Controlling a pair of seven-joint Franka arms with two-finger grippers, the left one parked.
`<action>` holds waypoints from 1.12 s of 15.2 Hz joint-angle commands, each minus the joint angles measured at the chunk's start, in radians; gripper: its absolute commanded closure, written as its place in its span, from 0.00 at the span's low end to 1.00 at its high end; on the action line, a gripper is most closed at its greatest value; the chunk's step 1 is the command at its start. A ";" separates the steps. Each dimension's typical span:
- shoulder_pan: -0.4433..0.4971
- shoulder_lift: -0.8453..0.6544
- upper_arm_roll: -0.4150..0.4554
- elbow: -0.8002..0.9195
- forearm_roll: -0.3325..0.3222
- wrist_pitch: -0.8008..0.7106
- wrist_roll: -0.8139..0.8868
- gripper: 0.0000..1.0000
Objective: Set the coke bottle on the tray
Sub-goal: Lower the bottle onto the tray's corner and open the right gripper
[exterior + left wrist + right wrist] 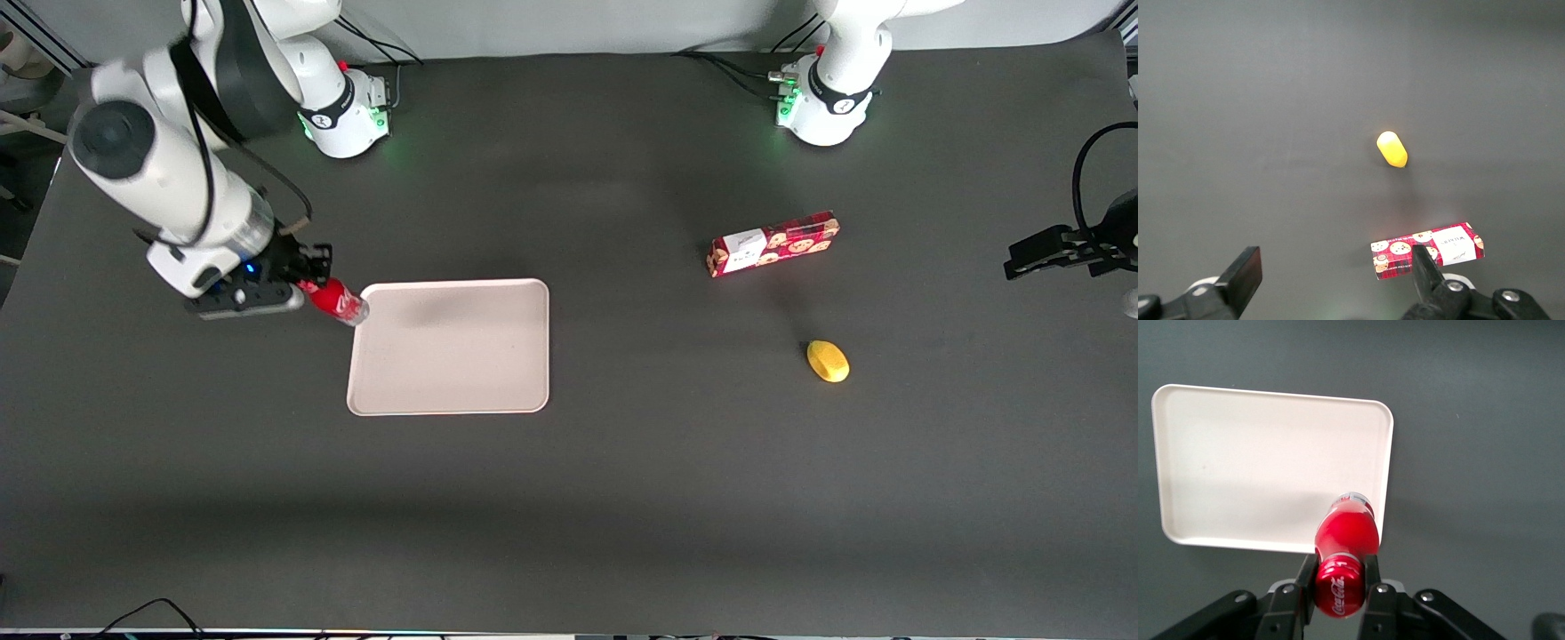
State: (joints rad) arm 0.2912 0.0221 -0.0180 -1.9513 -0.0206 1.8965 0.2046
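My right gripper (307, 283) is shut on the cap end of the coke bottle (336, 300), a small red bottle with a clear base. It holds the bottle in the air, tilted, with the base over the tray's corner nearest the working arm's base. In the right wrist view the fingers (1305, 575) clamp the bottle (1346, 533) just under its red cap, and the bottle's base hangs over a corner of the tray (1258, 467). The tray (462, 356) is a large pale pinkish-beige rectangle with nothing on it.
A flat red cookie box (772, 244) lies toward the parked arm's end of the table. A small yellow object (828, 361) lies nearer the front camera than the box. Both also show in the left wrist view: box (1395, 252), yellow object (1392, 149).
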 commanded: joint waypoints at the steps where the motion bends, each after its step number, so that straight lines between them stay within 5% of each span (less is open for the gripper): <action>1: -0.004 0.094 -0.022 0.022 -0.016 0.097 0.018 1.00; 13: -0.006 0.182 -0.022 -0.078 -0.015 0.292 0.019 1.00; 14: -0.006 0.191 -0.022 -0.077 -0.013 0.292 0.019 0.93; 15: -0.006 0.197 -0.022 -0.072 -0.013 0.294 0.019 0.74; 16: -0.004 0.206 -0.022 -0.069 -0.013 0.294 0.019 0.45; 17: -0.006 0.211 -0.022 -0.067 -0.012 0.294 0.019 0.00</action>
State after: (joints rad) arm 0.2863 0.2188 -0.0426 -2.0287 -0.0218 2.1791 0.2046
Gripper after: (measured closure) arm 0.678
